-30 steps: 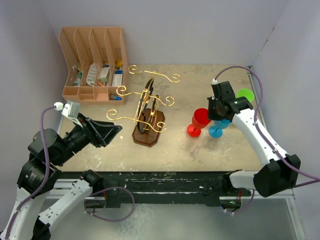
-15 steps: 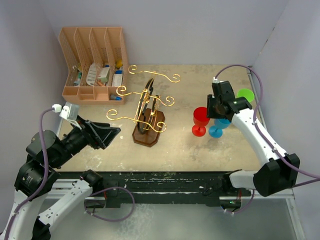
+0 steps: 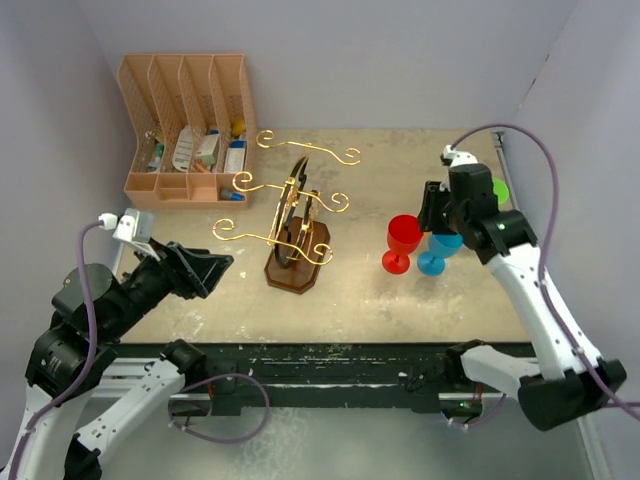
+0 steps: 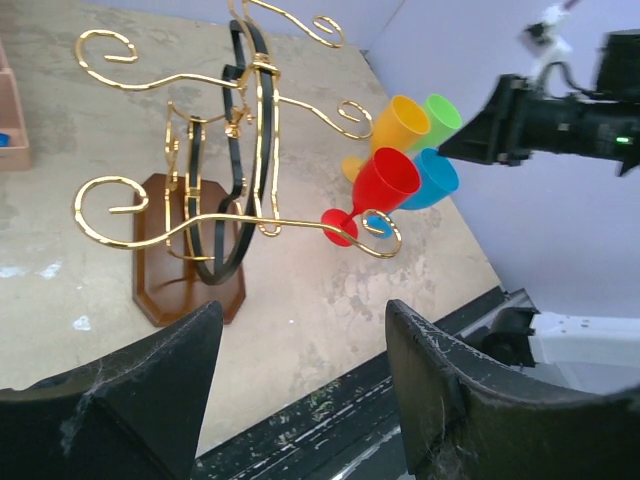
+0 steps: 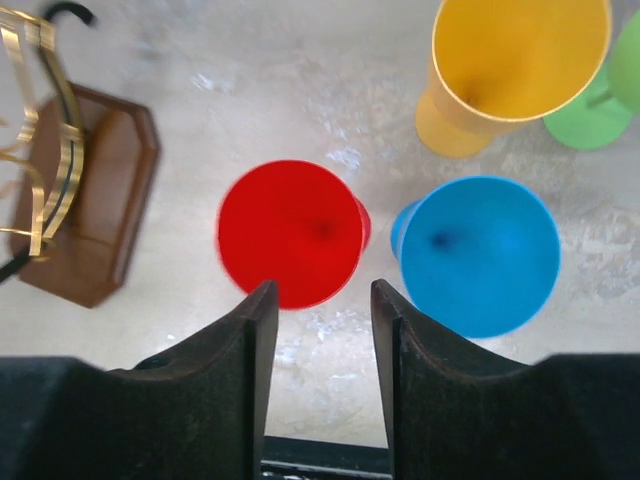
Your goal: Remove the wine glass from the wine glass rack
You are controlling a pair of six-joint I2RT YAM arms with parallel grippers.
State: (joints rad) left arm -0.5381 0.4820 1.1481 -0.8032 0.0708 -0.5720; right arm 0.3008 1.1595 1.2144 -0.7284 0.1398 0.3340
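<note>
The wine glass rack [image 3: 291,222], gold wire arms on a dark brown base, stands mid-table with nothing hanging on it; it fills the left wrist view [image 4: 232,170]. A red wine glass [image 3: 402,241] stands upright on the table to its right, free of any grip. My right gripper [image 3: 430,214] hovers open just above it, and the red glass [image 5: 290,232] shows past the fingertips of that gripper [image 5: 320,300]. My left gripper [image 3: 218,264] is open and empty, high at the front left of the rack, seen as two dark fingers [image 4: 305,320].
Blue [image 5: 478,255], yellow [image 5: 520,60] and green [image 5: 600,110] glasses stand close beside the red one. A peach slotted file organiser [image 3: 190,125] holding small items sits at the back left. Grey walls close in the table on three sides.
My right gripper opened and let go of the red glass, which went from tilted to upright on the table, then drew up and right. The left arm pulled back slightly.
</note>
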